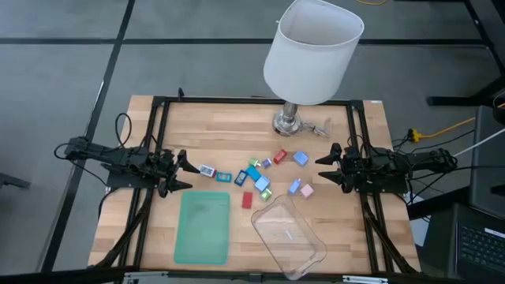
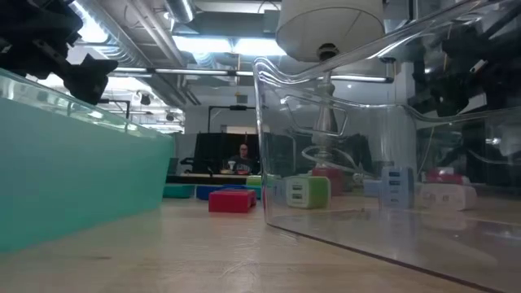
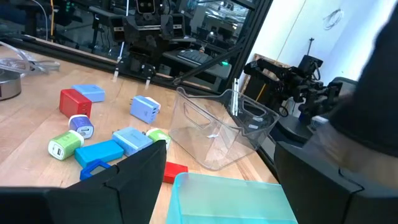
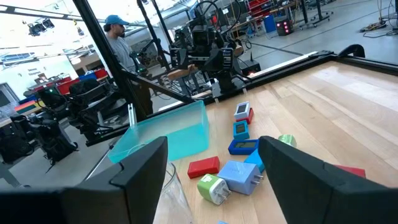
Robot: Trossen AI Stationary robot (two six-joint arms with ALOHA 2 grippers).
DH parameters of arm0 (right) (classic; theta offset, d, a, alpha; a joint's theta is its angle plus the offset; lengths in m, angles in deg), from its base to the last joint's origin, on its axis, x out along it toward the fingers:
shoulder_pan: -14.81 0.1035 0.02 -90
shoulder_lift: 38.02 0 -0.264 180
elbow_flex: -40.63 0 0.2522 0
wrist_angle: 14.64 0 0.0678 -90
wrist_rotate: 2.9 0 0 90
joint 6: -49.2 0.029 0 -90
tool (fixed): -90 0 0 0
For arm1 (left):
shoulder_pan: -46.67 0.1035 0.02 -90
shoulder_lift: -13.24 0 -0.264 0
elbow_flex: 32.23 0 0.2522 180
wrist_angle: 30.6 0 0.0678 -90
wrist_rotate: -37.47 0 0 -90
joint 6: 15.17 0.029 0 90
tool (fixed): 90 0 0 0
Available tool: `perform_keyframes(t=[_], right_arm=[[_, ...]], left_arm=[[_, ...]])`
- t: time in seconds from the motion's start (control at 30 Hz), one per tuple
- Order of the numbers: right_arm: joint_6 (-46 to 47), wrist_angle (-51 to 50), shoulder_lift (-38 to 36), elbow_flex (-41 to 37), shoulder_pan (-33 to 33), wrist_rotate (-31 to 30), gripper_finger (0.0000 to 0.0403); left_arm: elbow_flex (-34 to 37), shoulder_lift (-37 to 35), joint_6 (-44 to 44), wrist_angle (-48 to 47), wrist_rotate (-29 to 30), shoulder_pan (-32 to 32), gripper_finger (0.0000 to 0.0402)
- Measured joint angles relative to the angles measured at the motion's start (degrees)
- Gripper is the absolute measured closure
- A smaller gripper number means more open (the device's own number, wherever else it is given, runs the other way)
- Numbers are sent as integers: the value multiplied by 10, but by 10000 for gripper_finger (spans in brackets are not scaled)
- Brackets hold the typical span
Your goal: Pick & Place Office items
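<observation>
Left hand [image 1: 187, 173] and right hand [image 1: 322, 168] (both part open, empty) flanking scattered office items [image 1: 257, 175].

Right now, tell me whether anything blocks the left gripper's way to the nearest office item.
Nothing visible does. The left gripper hangs open at the table's left side, and only bare wood lies between it and the nearest office item, a small white and blue piece. The green tray sits nearer the table's front edge, off that line.

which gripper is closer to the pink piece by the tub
Right. The right gripper hangs open just beside the pink piece, on its outer side. The left gripper, also open, sits across the whole cluster, beyond the green tray.
</observation>
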Motion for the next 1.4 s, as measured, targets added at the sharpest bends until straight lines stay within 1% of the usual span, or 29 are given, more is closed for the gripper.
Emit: perform_keyframes(t=[0.4, 0.53, 0.63, 0.73, 0.8, 0.87, 0.97, 1.03, 1.1, 1.17, 1.27, 1.33, 1.4], right_arm=[[0, 0, 0, 0, 0, -1, 138], [6, 15, 0, 0, 0, -58, 138], [46, 41, 0, 0, 0, -88, 138], [83, 63, 0, 0, 0, -153, 138], [115, 77, 0, 0, 0, -201, 138], [142, 99, 0, 0, 0, -234, 138], [151, 120, 0, 0, 0, -253, 138], [166, 132, 0, 0, 0, -273, 138], [197, 130, 0, 0, 0, -289, 138], [223, 138, 0, 0, 0, -294, 138], [265, 149, 0, 0, 0, -344, 138], [298, 179, 0, 0, -1, -361, 138], [297, 211, 0, 0, -5, -359, 138]], left_arm=[[0, 0, 0, 0, 0, 0, 110], [0, 0, 0, 0, 0, 0, 110], [0, 0, 0, 0, 0, 0, 110], [0, 0, 4, 0, 1, 0, 110], [0, 0, 42, 1, 28, 1, 110], [0, 0, 68, 10, 66, 1, 110], [0, 0, 92, 15, 95, 1, 110], [0, 0, 103, 16, 98, 1, 110], [0, 0, 104, 16, 108, 1, 110], [0, 0, 104, 21, 137, 1, 110], [0, 0, 105, 30, 182, 1, 110], [0, 0, 105, 51, 217, 1, 110], [0, 0, 57, 96, 254, 1, 110]])
